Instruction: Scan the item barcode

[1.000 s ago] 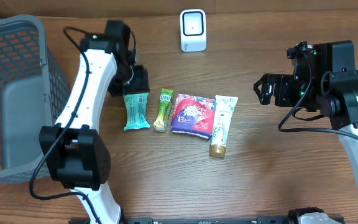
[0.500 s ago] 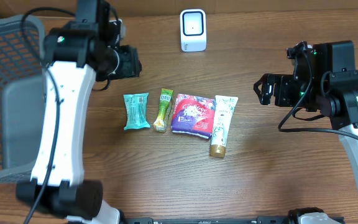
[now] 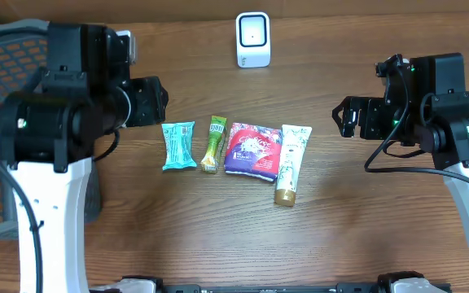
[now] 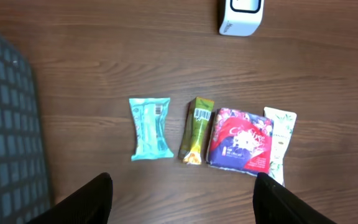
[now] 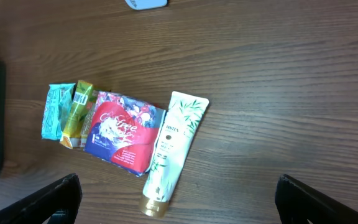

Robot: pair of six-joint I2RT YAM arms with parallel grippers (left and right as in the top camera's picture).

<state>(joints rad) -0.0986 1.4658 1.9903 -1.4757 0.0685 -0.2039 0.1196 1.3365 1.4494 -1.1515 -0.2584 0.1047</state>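
The left hand hangs above the table, fingers spread apart and holding nothing. Just ahead of it, clear of its fingers, four items lie in a row: a teal packet, a green stick packet, a purple pouch and a white tube. A white scanner stands farther ahead and a grey basket sits to one side. The right hand is spread wide and empty, with the tube nearest to it.
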